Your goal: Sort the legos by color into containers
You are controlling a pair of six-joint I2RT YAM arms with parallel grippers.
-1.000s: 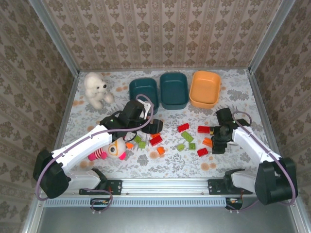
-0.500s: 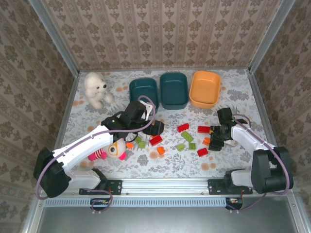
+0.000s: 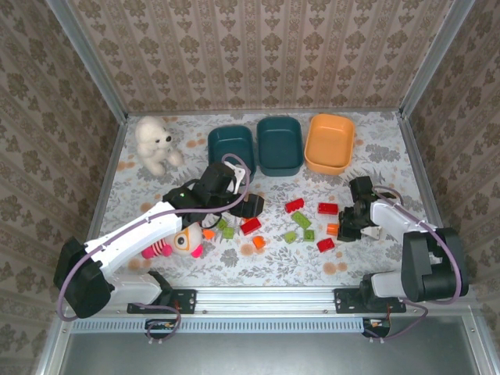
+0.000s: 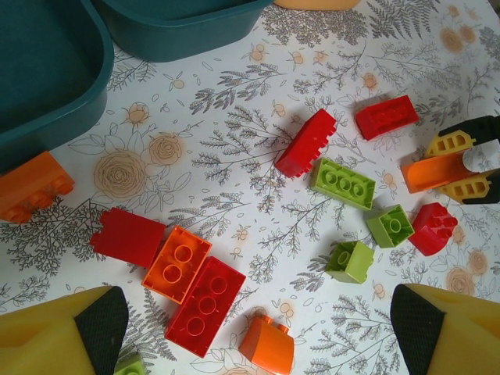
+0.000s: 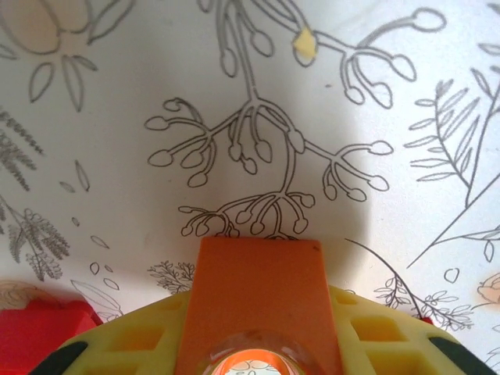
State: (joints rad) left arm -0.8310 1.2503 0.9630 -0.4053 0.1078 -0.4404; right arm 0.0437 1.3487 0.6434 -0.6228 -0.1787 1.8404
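Note:
Red, orange and light green legos (image 3: 301,219) lie scattered at mid-table. My left gripper (image 3: 248,205) hovers open over their left end; its fingers (image 4: 87,334) frame an orange wedge brick (image 4: 267,345), a long red brick (image 4: 205,306) and a green brick (image 4: 349,261). My right gripper (image 3: 342,229) is low at the right end, shut on an orange brick (image 5: 258,297) that touches the table. Two teal tubs (image 3: 232,148) (image 3: 280,144) and an orange tub (image 3: 329,142) stand in a row at the back; I see nothing in them.
A white plush bear (image 3: 155,143) sits at the back left. A striped plush doll (image 3: 176,241) lies under my left forearm. A red brick (image 3: 328,208) lies just beyond the right gripper. Patterned walls close in the table on three sides.
The right arm has folded nearer and its gripper has settled lower around the orange brick. The left gripper has edged slightly right.

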